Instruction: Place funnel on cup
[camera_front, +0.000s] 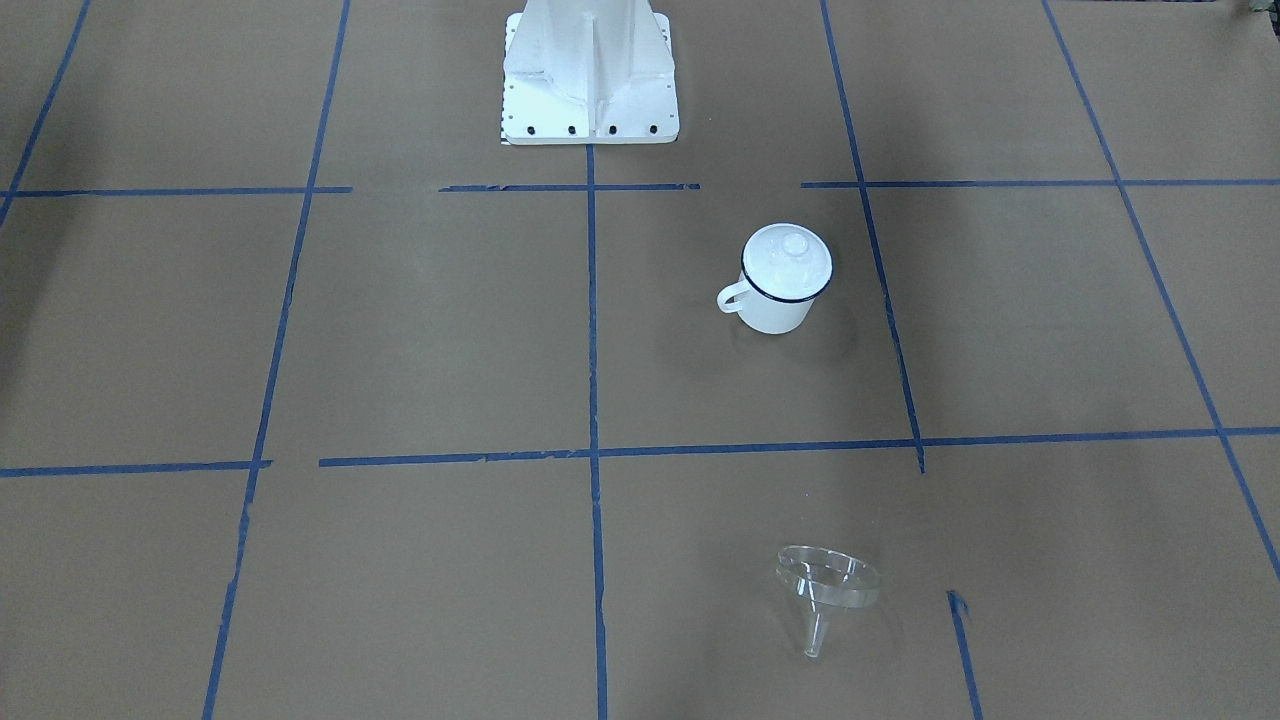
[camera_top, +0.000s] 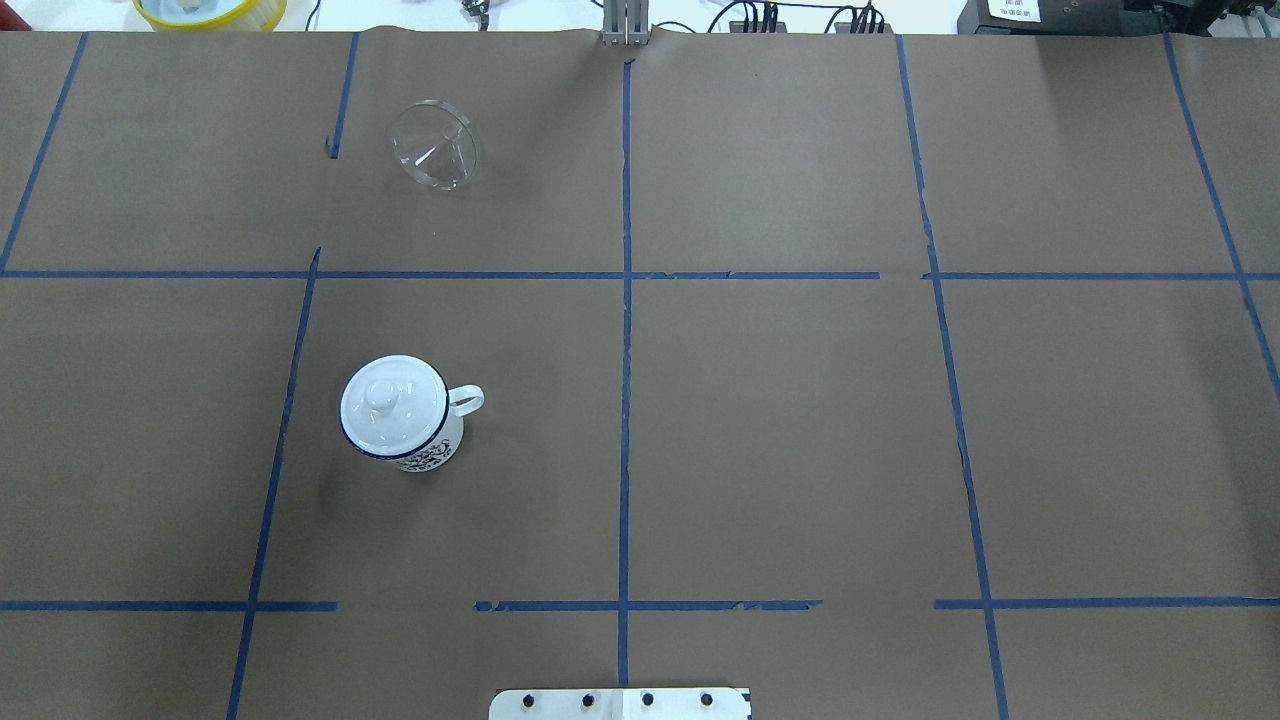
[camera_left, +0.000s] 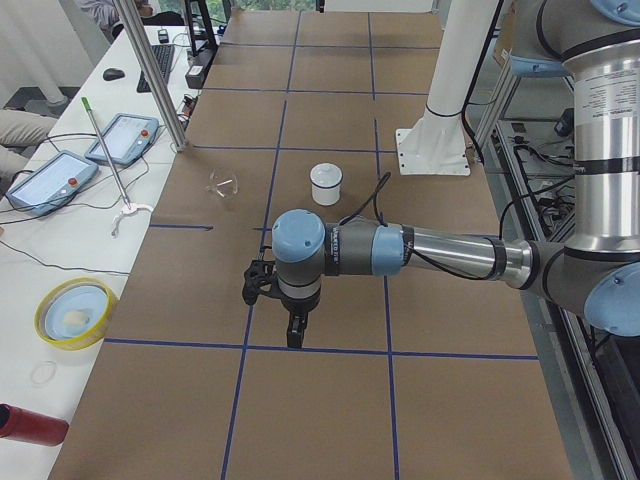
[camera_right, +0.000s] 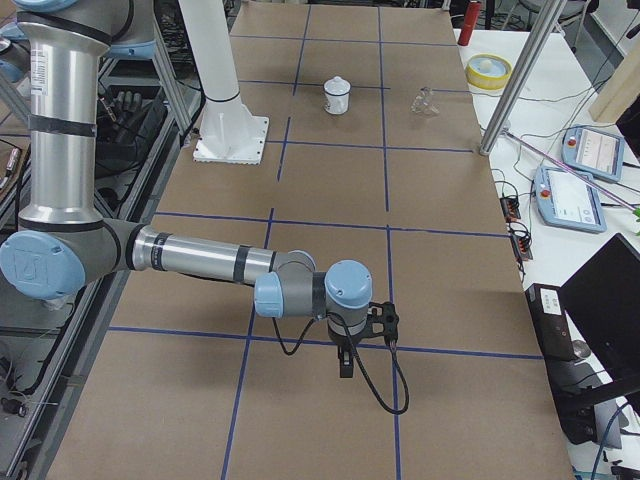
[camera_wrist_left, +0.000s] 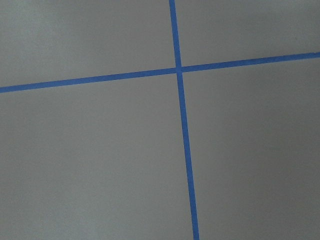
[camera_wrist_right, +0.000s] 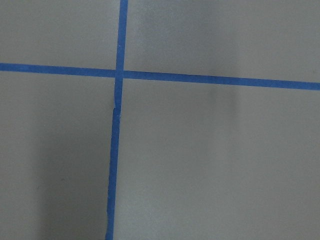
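funnel (camera_front: 828, 580): clear cone, on its side | cup (camera_front: 775, 312): white enamel, blue-rimmed, lidded

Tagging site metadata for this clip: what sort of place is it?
Probably a robotics lab or data-collection cell: a table covered in brown paper and gridded with blue tape, with teach pendants lying beside it.

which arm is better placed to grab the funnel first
Left. The funnel and the cup both lie in the overhead view's left half, that arm's side. A lid covers the cup, though.
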